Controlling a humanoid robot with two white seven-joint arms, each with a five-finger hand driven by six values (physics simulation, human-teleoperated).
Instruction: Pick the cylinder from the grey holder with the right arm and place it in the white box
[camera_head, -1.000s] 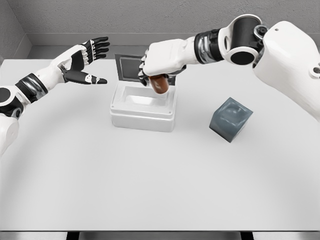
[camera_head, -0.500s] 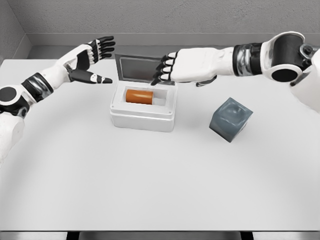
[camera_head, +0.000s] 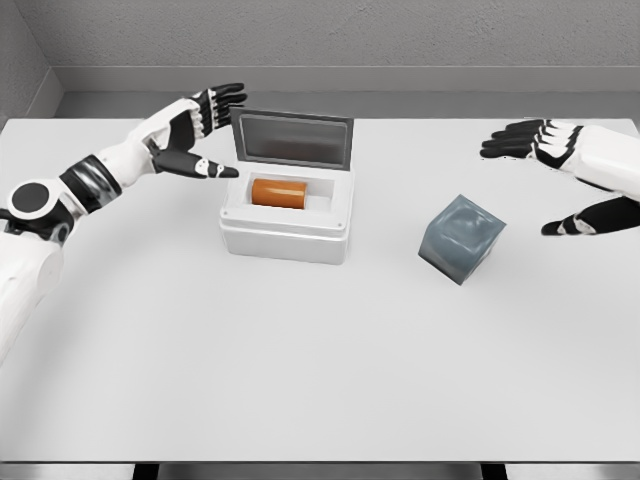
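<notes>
The cylinder lies on its side in the box, so the placing looks done. The right hand, fingers spread and empty, hangs right of the holder. The left hand hovers spread, box just right of it.

This is a bare test cell in a simulator rather than any lived-in room. A plain white tabletop fills most of the view, smooth and unmarked, with dark legs just visible at the bottom edge. Behind it stand flat grey walls with a faint concrete-like texture, meeting in a corner at the upper left, with a darker grey ledge running along the far edge of the tabletop. The lighting is even and soft, and the surfaces have the clean, uniform look of rendered geometry, without windows, furniture or tools.
</notes>
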